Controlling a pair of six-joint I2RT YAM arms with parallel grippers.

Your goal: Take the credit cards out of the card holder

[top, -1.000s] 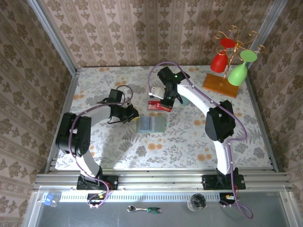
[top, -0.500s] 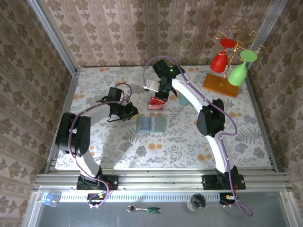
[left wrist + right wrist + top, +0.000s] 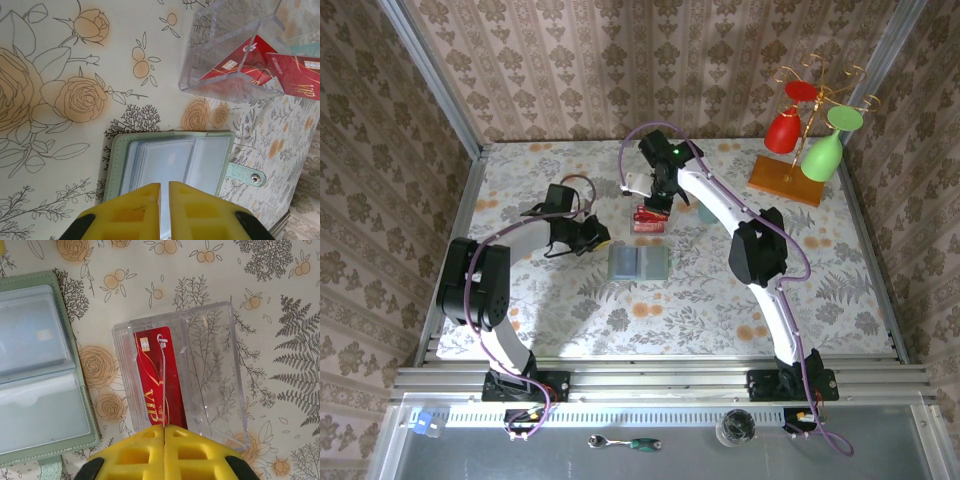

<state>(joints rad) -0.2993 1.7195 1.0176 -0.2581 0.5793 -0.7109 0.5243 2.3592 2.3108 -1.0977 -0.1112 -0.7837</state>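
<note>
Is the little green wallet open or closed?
Open. The card holder lies spread flat, clear pockets facing up, a card showing inside one. Its snap strap lies unfastened.

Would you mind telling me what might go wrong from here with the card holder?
1. The card holder lies open and loose on the table; the card tucked inside it may drag the whole holder when pulled.
2. The right gripper is shut just above the clear box holding the red card; a sideways move could knock the box.
3. The left gripper, slightly open, sits at the holder's edge and might pinch the holder, not a card.
</note>
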